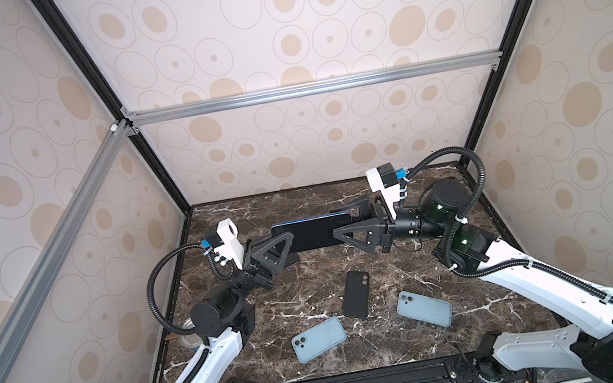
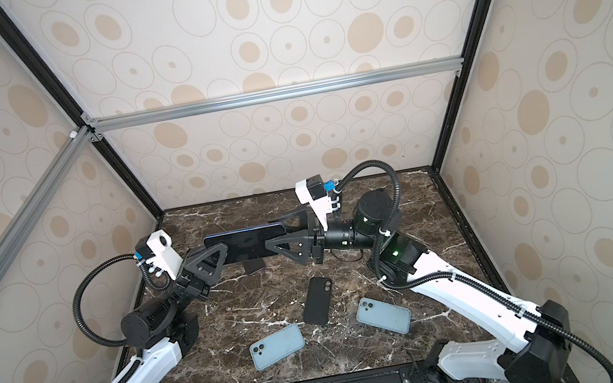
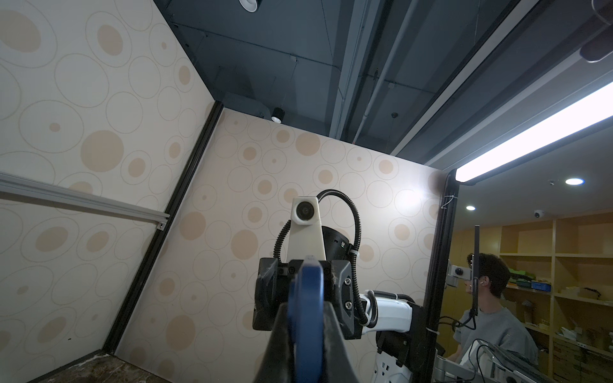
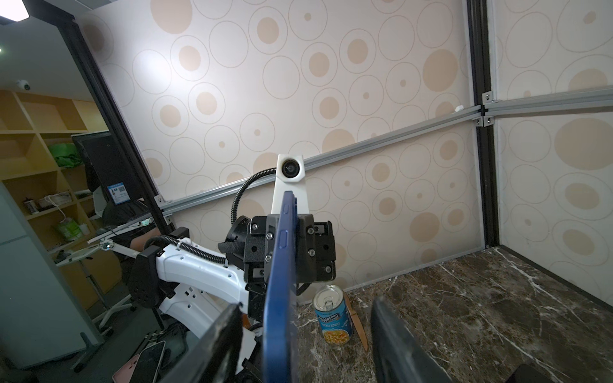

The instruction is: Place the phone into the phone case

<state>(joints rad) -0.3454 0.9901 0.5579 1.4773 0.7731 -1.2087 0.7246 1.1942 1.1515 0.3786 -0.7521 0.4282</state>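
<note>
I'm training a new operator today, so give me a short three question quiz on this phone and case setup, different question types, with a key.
1. True or false: the dark blue phone lies flat on the table.
2. How many light blue cases lie on the table? A one, B two, C three.
3. Fill in: the left jaws are ____ on the phone, while the right jaws stand open around its other end.
Key: 1 false, it is held up in the air; 2 B; 3 shut.
</note>
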